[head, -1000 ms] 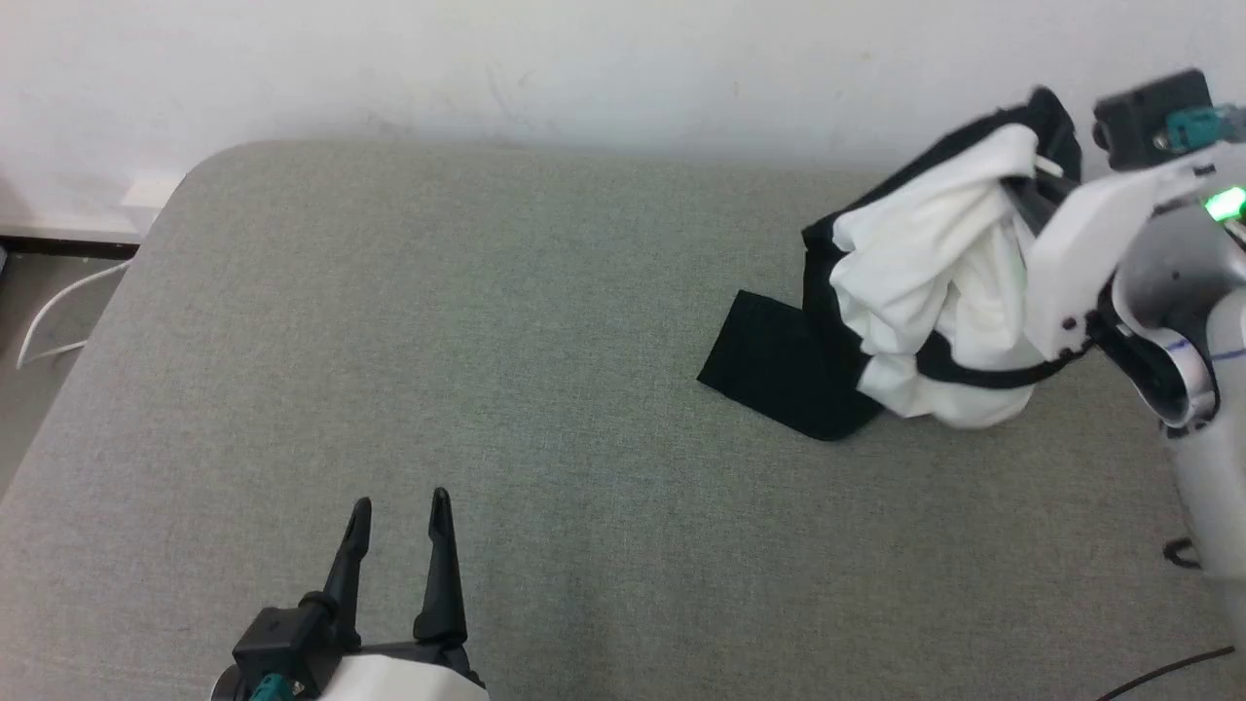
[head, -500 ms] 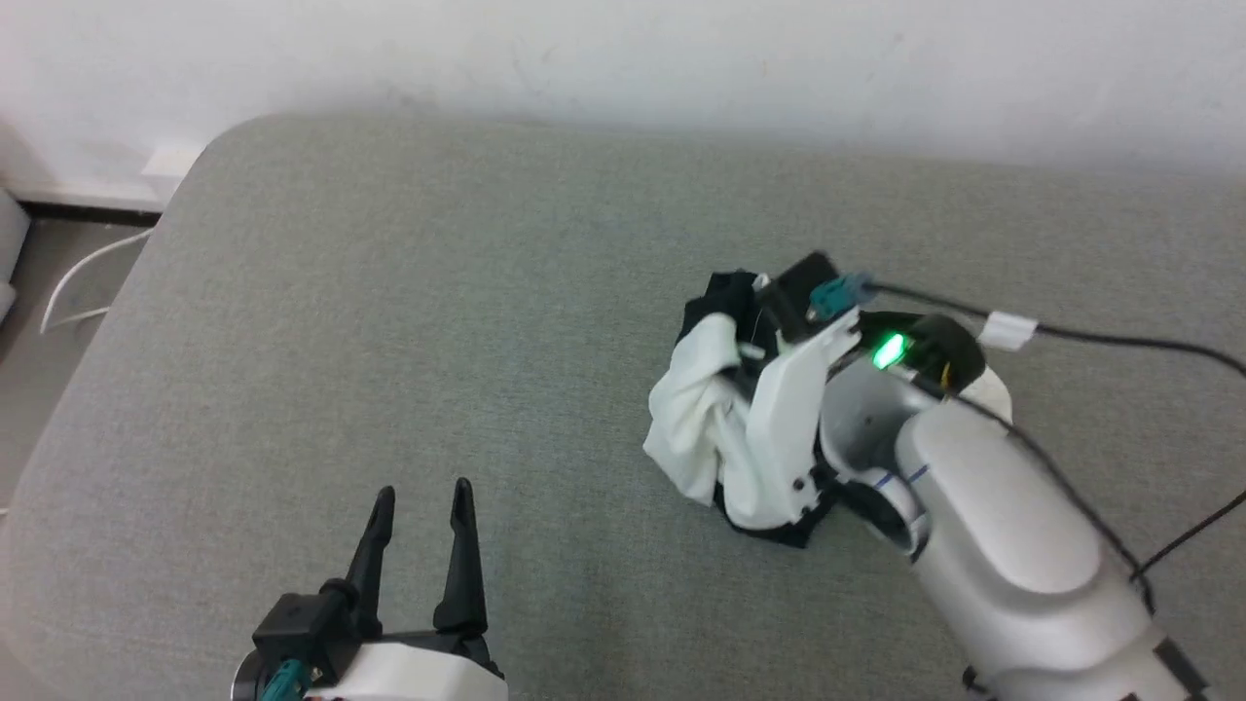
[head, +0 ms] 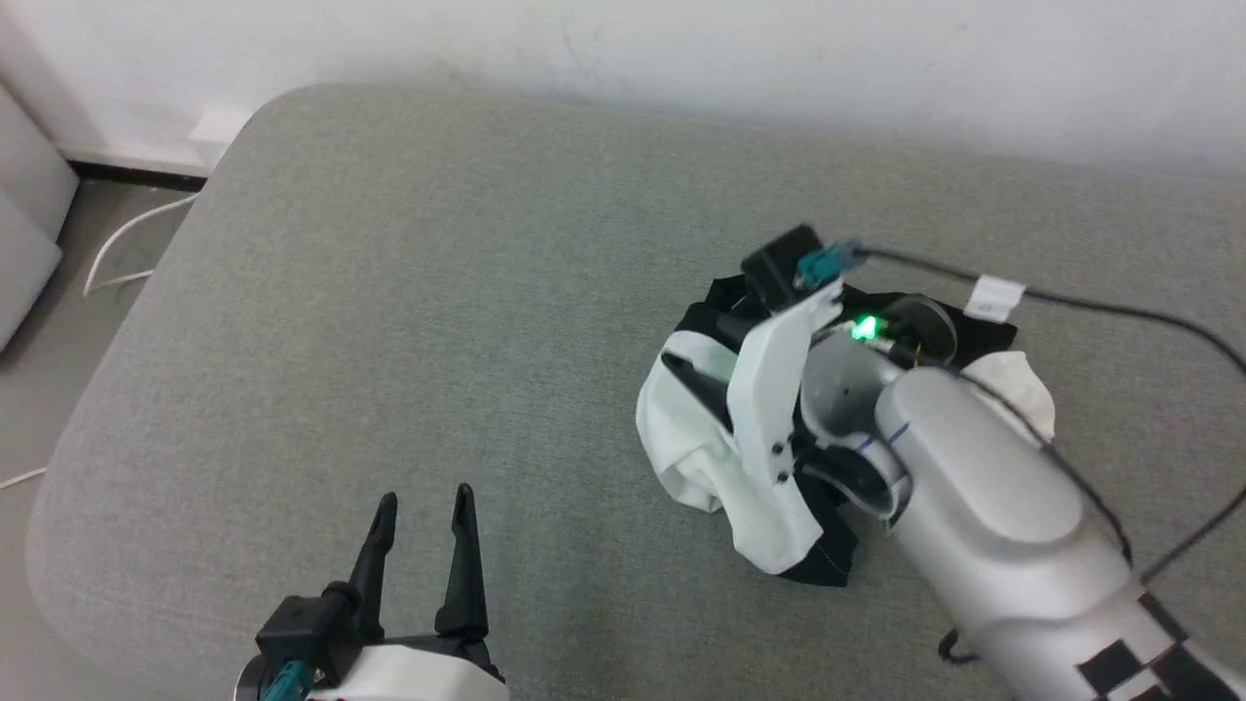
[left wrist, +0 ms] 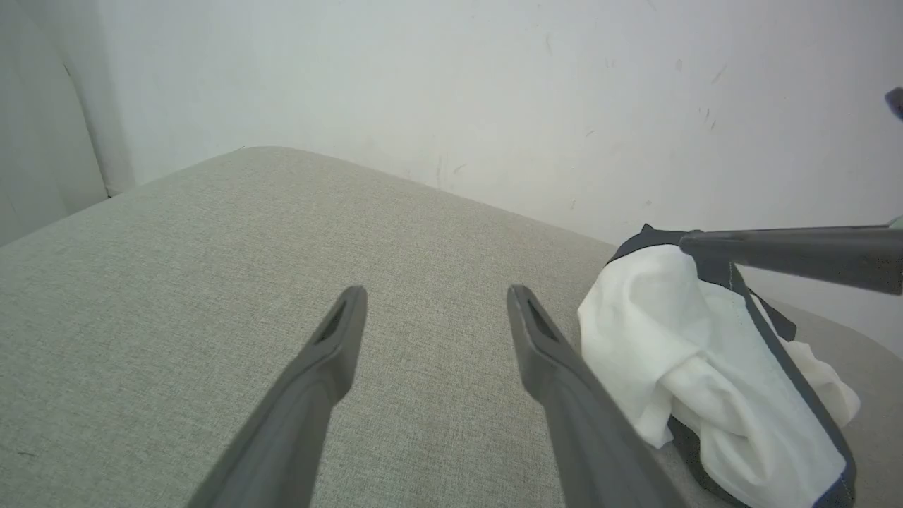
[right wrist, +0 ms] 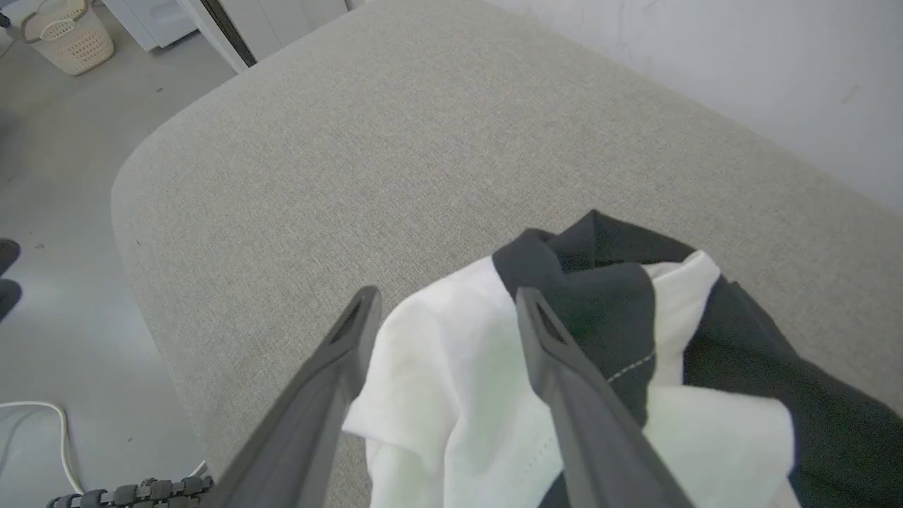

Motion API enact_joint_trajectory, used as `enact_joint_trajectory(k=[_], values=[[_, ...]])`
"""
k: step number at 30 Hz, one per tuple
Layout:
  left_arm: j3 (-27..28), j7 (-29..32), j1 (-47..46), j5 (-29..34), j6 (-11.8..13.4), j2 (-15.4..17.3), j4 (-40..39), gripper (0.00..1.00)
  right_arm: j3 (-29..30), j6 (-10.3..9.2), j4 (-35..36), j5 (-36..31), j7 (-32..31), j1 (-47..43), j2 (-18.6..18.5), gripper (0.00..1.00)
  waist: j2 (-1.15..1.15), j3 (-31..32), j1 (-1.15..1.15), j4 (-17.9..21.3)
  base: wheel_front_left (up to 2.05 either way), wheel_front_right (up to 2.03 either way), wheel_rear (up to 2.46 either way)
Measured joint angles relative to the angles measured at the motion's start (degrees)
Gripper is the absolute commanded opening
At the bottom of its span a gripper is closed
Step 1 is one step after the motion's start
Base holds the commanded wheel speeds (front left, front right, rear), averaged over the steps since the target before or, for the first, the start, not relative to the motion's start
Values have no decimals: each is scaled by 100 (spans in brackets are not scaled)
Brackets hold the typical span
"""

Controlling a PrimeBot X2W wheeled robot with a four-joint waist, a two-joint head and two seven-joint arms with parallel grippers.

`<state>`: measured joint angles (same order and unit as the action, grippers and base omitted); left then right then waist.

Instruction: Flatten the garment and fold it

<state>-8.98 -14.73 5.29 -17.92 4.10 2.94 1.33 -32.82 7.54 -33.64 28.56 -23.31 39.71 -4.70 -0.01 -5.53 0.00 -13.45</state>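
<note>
The right gripper point(right wrist: 448, 294) is held with its jaws well parted over the crumpled garment point(right wrist: 458, 409), and nothing is clamped between them. Its wrist point(head: 779, 409) is bent down over the heap, and the pale forearm point(head: 983, 506) is stretched in from the lower right. The garment is bunched on the grey cushion point(head: 438, 292). The left gripper point(head: 425, 495) is held low, parted and empty, well apart from the garment.
</note>
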Motion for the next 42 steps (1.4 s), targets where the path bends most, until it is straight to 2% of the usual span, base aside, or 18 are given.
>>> enact_joint_trajectory(k=[3,9,14,19,26,35,36,38,39,42], values=[[-11,0,10,0,0,0,0,100,175,0,423,288,-114,162,-182,100,0,39,0,114,0,0,0],[-9,0,13,3,1,-1,-16,100,894,-1,988,309,-345,158,-910,100,1,110,0,317,0,0,0],[-5,0,14,89,0,-1,-76,100,1351,-1,1185,60,-758,-499,-1518,100,0,80,0,377,0,0,0],[-10,0,12,141,-12,-1,-131,100,1415,-1,1287,-135,-995,-1263,-1908,100,1,14,0,342,0,0,0],[-67,0,-22,270,-126,-1,-113,100,1571,-1,1095,-379,-835,-1538,-1853,100,1,-108,0,126,0,0,0],[-86,0,-91,344,-213,0,-33,100,1434,-1,225,-702,-706,-1393,-1726,100,0,-268,0,-105,0,0,0],[-93,0,-92,344,-213,0,-21,100,1423,0,158,-716,-668,-1366,-1711,76,1,-277,0,-108,0,0,0],[-110,0,-100,344,-213,0,-4,100,1440,0,41,-721,-572,-1288,-1679,7,1,-289,0,-97,0,0,0],[-120,0,-108,344,-212,0,-1,100,1449,0,-10,-728,-519,-1252,-1666,0,1,-296,0,-85,0,0,0],[-134,0,-120,342,-211,0,13,100,1475,-1,-143,-738,-411,-1155,-1650,0,1,-306,0,-22,0,0,0]])
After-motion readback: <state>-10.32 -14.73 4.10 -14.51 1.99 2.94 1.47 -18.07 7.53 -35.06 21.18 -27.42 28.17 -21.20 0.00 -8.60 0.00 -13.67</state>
